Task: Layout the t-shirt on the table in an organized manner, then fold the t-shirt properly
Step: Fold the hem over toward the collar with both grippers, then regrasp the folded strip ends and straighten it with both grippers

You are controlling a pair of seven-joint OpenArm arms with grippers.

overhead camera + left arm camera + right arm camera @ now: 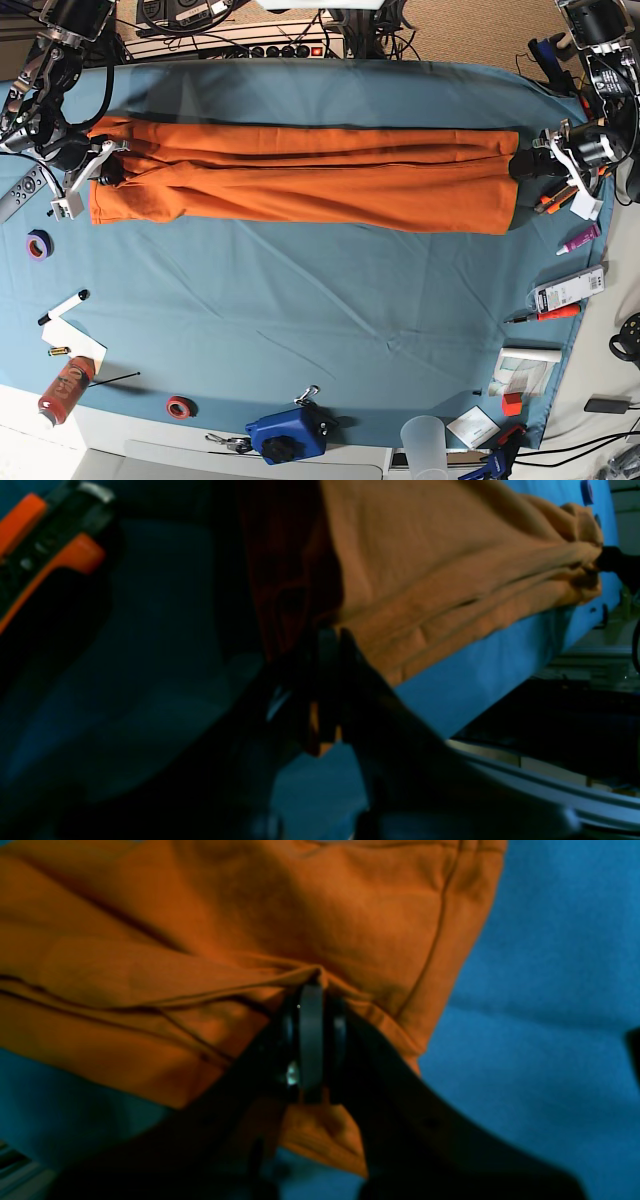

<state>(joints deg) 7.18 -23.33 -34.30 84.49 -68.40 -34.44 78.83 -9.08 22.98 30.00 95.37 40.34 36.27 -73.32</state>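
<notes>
Stretching across the far half of the table (300, 300), the t-shirt (300, 180) lies folded into a long orange band between the two arms. The right gripper (311, 990) has its fingers pressed together on a bunched fold at one end. The left gripper (330, 640) pinches the cloth's edge at the opposite end, fingers closed on the fabric.

text: none you can read | box (568, 289) right table edge: print there, too small to make out | tube (579, 239): label blurred | can (64, 389) lower left: label unreadable | wrist views: no lettering
</notes>
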